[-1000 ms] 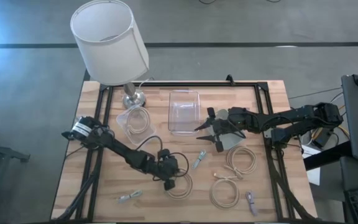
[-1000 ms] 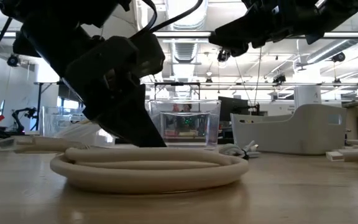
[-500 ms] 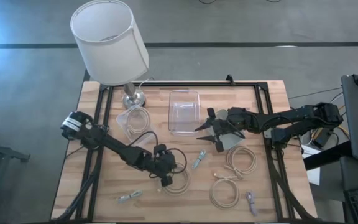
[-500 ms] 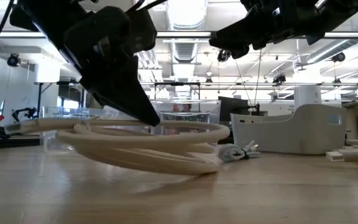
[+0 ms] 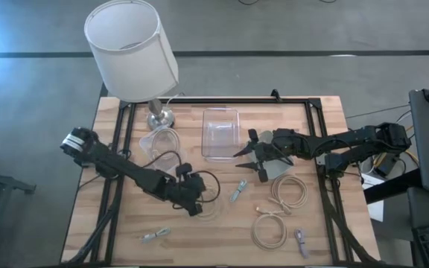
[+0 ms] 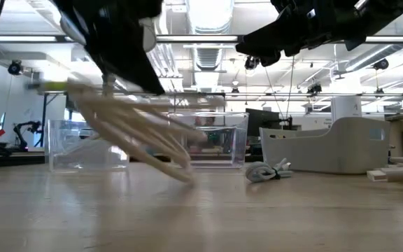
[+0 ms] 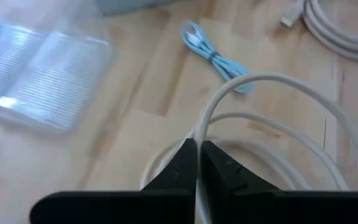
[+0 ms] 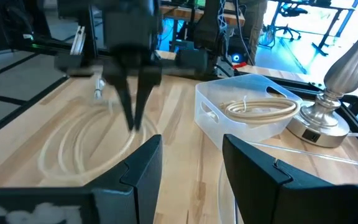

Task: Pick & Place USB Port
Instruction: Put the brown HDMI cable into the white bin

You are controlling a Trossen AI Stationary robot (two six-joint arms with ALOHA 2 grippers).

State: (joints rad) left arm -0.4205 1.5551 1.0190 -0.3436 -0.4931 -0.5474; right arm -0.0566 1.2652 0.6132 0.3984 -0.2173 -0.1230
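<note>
The left gripper (image 7: 197,163) has its fingers pinched on a white coiled cable (image 7: 272,118), held lifted off the wooden table (image 5: 125,223) near its front centre. The right gripper (image 5: 250,155) hovers beside an empty clear tray (image 5: 220,134), fingers spread apart and holding nothing.

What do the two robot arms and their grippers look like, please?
Both arms are dark, jointed segments with black cables running alongside. The left gripper has two slim black fingers tapering to points. The right gripper has similar tapering black fingers. No markings are legible.
</note>
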